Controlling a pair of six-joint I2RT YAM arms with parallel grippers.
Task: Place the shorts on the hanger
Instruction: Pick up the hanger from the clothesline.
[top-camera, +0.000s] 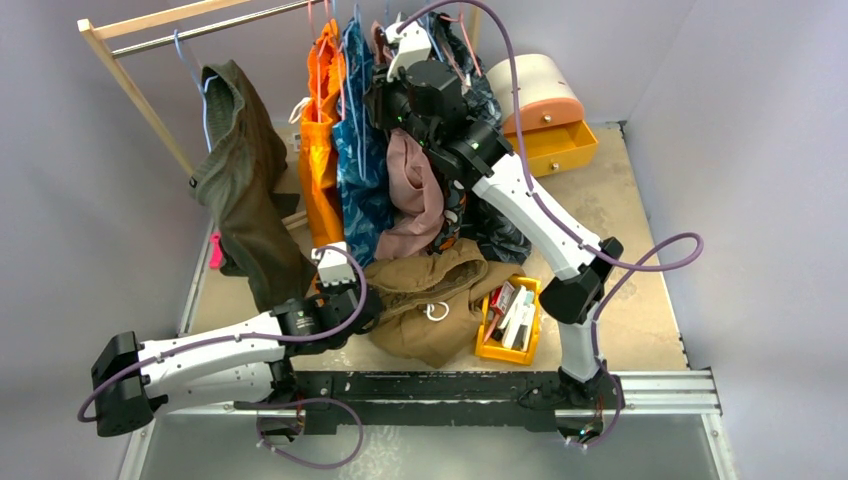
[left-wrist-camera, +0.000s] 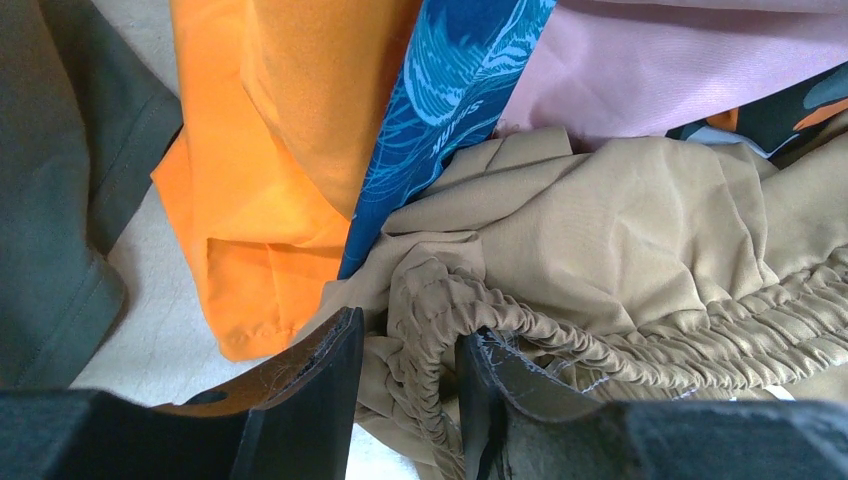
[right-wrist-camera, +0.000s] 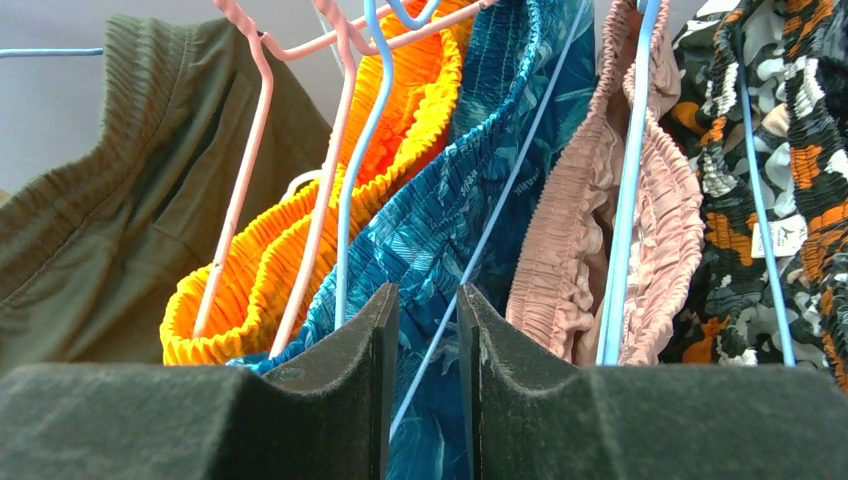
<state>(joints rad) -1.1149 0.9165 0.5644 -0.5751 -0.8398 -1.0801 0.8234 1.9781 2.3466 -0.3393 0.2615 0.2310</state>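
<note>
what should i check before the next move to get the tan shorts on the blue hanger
1. left gripper clamped on gathered waistband of tan cloth shorts: ok
2. thin light-blue hanger wire sits between jaws of right gripper: ok
3. right gripper closed on that wire: not ok, gap shows
4. hanger free of blue patterned garment: cannot tell
5. shorts lifted off table: not ok, heaped

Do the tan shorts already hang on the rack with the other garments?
No, the shorts lie crumpled on the table, waistband pinched in the left gripper.
</note>
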